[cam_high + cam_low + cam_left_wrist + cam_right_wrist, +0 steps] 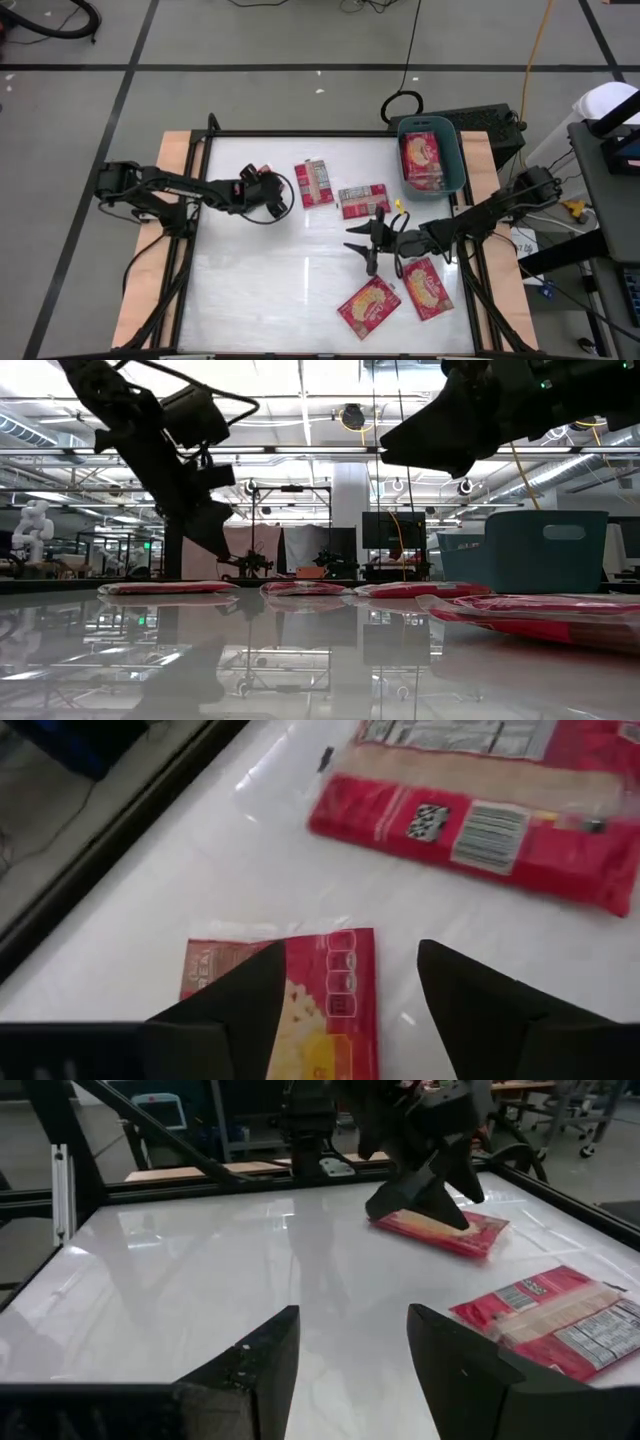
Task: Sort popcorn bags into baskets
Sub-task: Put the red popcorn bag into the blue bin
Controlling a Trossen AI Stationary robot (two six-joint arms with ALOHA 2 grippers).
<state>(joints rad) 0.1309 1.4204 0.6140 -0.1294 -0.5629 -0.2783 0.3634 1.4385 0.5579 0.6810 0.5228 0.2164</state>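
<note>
Left gripper [259,181], fingers spread wide, hovers over a red popcorn bag [318,1010] at the table's ten o'clock; right gripper [364,240], also wide and empty, hangs near centre. Teal basket [453,150] at two o'clock holds bags.

Bright overhead lights glaring off the glossy white table [270,260], reflections mirroring in the low view, near fingers blurring

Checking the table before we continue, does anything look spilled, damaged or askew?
Nothing spilled or torn. The flat red popcorn bags lie scattered at mixed angles on the white table, some label-side up; two sit in the teal plastic basket.
</note>
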